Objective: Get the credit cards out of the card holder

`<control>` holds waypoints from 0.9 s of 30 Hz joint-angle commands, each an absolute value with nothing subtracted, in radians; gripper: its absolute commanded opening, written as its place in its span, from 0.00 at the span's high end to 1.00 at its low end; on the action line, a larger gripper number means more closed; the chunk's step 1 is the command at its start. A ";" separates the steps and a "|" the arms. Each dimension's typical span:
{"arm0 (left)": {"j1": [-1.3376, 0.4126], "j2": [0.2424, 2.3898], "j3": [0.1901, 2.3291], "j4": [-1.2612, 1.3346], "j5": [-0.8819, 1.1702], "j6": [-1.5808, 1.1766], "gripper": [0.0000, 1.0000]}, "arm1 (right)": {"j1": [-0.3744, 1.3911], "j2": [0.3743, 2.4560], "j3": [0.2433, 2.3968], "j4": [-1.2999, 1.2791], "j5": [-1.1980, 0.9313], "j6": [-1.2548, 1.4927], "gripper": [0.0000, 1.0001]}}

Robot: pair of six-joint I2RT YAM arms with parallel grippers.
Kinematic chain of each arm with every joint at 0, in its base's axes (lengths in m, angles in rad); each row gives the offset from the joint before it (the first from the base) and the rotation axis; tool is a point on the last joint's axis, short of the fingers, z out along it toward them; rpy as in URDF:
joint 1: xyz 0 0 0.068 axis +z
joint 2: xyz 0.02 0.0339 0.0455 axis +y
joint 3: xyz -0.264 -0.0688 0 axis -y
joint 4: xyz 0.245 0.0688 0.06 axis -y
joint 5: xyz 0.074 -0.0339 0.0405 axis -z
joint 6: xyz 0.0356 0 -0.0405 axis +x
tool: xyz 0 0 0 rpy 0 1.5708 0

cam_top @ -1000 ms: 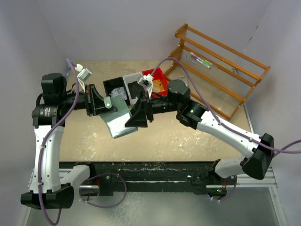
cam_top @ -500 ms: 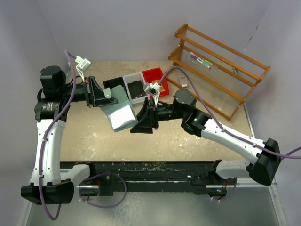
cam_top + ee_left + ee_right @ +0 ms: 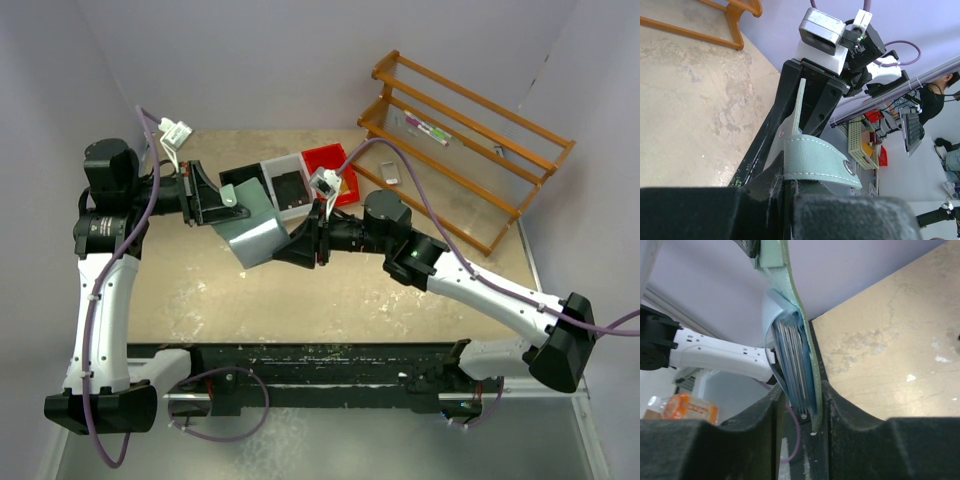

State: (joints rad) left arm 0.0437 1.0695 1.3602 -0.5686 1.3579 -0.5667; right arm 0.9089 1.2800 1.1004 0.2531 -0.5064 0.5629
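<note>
One card holder (image 3: 258,235), left end effector (image 3: 226,213) clenched on it, right end effector (image 3: 799,401) open around its edge

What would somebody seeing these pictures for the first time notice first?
The mint-green card holder is held up above the middle of the table. The left gripper grips one end and the right gripper straddles the opposite edge. In the right wrist view, its layered pocket pages sit between that gripper's fingers. An orange wooden rack stands at the back right.
</note>
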 commanded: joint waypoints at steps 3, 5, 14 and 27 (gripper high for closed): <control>0.044 1.061 1.384 -0.531 1.387 -0.602 1.00 | 0.917 1.236 1.138 0.307 -0.506 0.502 0.54; 0.045 1.062 1.386 -0.528 1.387 -0.606 1.00 | 0.920 1.238 1.121 0.320 -0.546 0.500 0.52; 0.045 1.071 1.394 -0.519 1.387 -0.618 1.00 | 0.920 1.213 1.044 0.384 -0.587 0.494 0.56; 0.045 1.059 1.391 -0.510 1.387 -0.653 1.00 | 0.923 1.203 1.048 0.412 -0.445 0.474 0.73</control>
State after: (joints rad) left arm 0.0437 1.0714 1.3602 -0.5583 1.3617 -0.6201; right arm 0.9161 1.2232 1.0218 0.3447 -0.5091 0.4965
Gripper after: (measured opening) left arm 0.030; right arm 0.310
